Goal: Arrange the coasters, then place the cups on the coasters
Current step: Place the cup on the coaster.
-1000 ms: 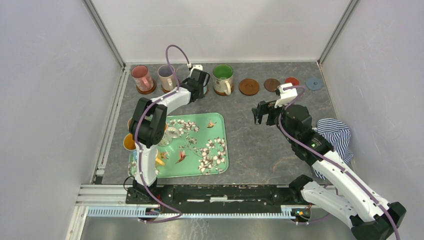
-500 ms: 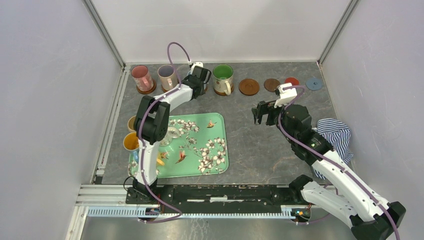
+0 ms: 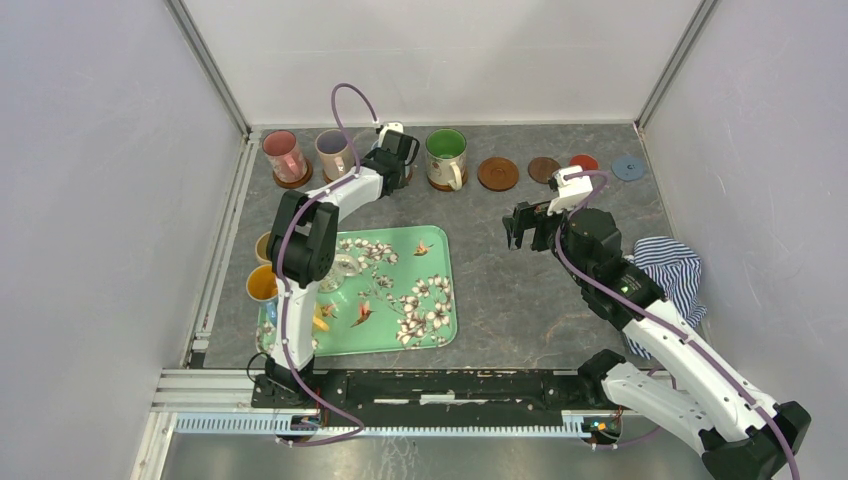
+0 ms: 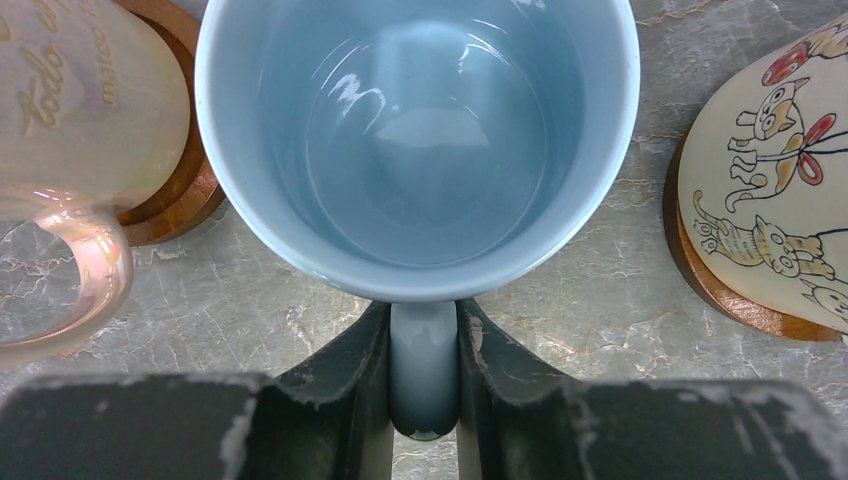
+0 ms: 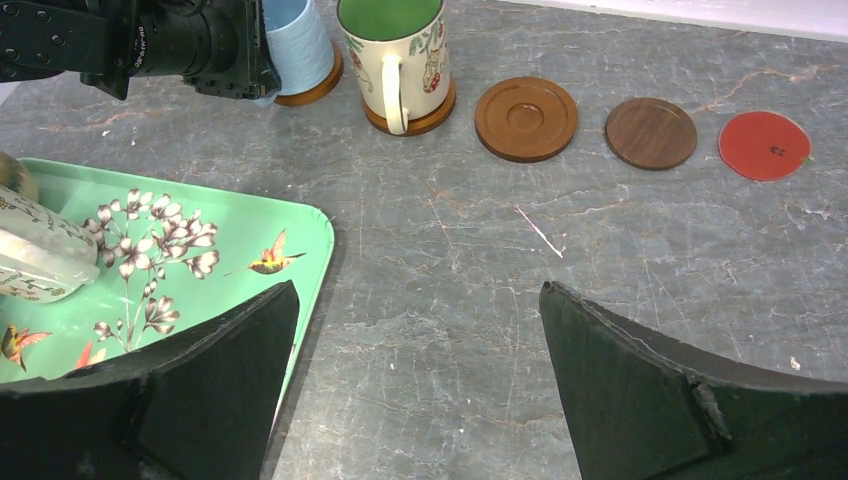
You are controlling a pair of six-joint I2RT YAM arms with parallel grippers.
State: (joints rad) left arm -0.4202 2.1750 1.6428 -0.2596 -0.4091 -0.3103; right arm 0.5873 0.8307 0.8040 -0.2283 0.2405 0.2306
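My left gripper (image 4: 424,340) is shut on the handle of the light blue cup (image 4: 420,130), in the back row between the lilac cup (image 4: 80,110) and the green cup (image 4: 780,200). The right wrist view shows the blue cup (image 5: 298,45) over a wooden coaster (image 5: 318,88). The pink cup (image 3: 283,153), lilac cup (image 3: 333,152) and green cup (image 3: 446,155) each stand on a coaster. An orange-brown coaster (image 3: 497,173), a dark brown one (image 3: 544,169), a red one (image 3: 584,162) and a blue-grey one (image 3: 628,167) lie bare. My right gripper (image 3: 520,232) hangs open, holding nothing.
A green floral tray (image 3: 430,300) lies near the left arm, with a cup on its side (image 5: 35,250) in it. A yellow cup (image 3: 261,284) and a tan cup (image 3: 263,245) stand at its left edge. A striped cloth (image 3: 668,265) lies at the right.
My left gripper has shifted slightly toward the back wall with the blue cup, and its elbow has swung right. The right arm has not moved.
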